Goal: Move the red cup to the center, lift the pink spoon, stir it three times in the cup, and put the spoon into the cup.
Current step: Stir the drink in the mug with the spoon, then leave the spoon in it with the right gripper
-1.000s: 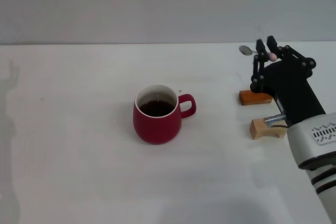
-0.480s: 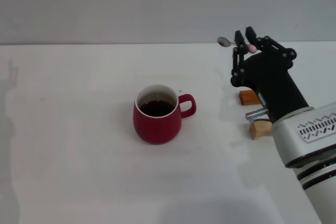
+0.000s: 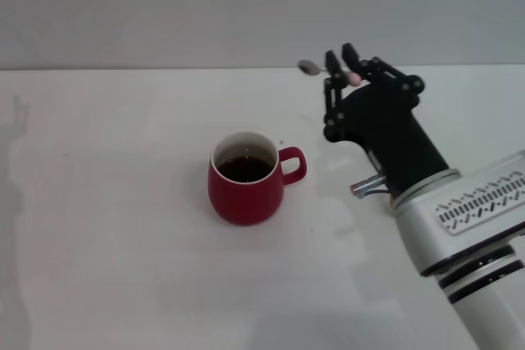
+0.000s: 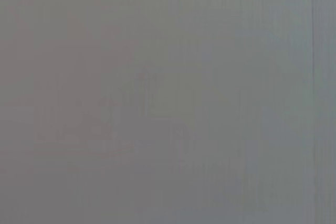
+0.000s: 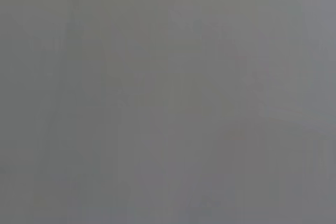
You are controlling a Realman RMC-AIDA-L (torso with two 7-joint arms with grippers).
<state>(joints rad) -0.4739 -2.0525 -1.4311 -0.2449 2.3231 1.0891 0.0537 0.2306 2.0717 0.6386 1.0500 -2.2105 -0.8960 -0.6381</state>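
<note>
The red cup [image 3: 245, 179] sits near the middle of the white desk [image 3: 115, 227], handle toward 3 o'clock, dark drink inside. The pink spoon [image 3: 326, 70] is up in the air at about 1 o'clock from the cup, well apart from it. The right tool [image 3: 340, 65] pinches its pink handle, the grey bowl sticking out toward 9 o'clock. The carrying step is on. Next, I think, the spoon must get above the cup and dip in.

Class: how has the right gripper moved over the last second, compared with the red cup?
Yes. Holding the pink spoon, the right gripper has travelled toward the robot's left, closing on the unmoved red cup.
</note>
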